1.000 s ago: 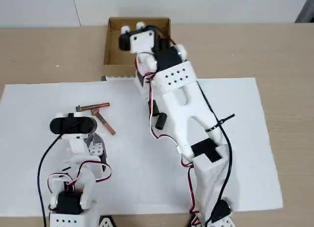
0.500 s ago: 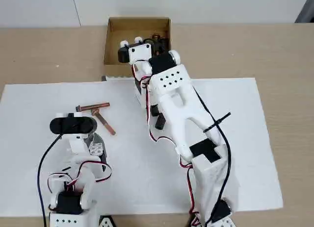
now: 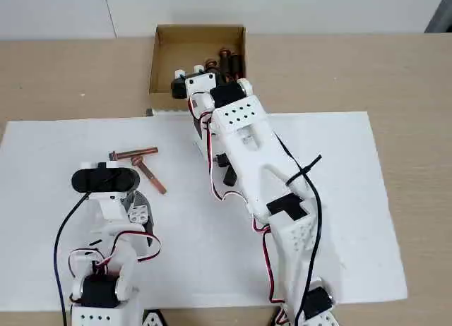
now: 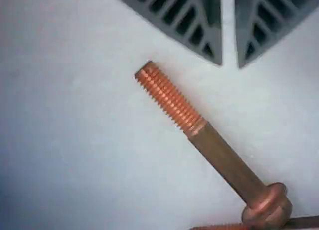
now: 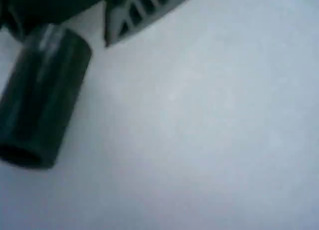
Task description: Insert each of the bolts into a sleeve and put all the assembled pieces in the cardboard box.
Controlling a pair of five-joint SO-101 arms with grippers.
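Observation:
Two copper bolts lie on the white paper [image 3: 339, 199], one level [image 3: 134, 154] and one slanted [image 3: 152, 176]. My left gripper [image 4: 228, 51] hangs just above the slanted bolt's [image 4: 209, 140] threaded end, shut with a thin slit and nothing in it. A black sleeve [image 3: 230, 175] lies under my right arm, and a second sleeve [image 3: 221, 159] is half hidden beside it. My right gripper [image 3: 203, 123] is over the paper's far edge, close to a sleeve [image 5: 42, 95]. The cardboard box [image 3: 161, 58] holds assembled bolts and sleeves [image 3: 223, 58] at its right side.
The right arm stretches diagonally across the paper from the near right side to the box's front wall. Open paper lies to the right of that arm and between the two arms. Bare wooden table surrounds the paper.
My right arm has drawn back from inside the box toward the paper, uncovering the assembled pieces lying in the box. The left arm and both bolts stay where they were.

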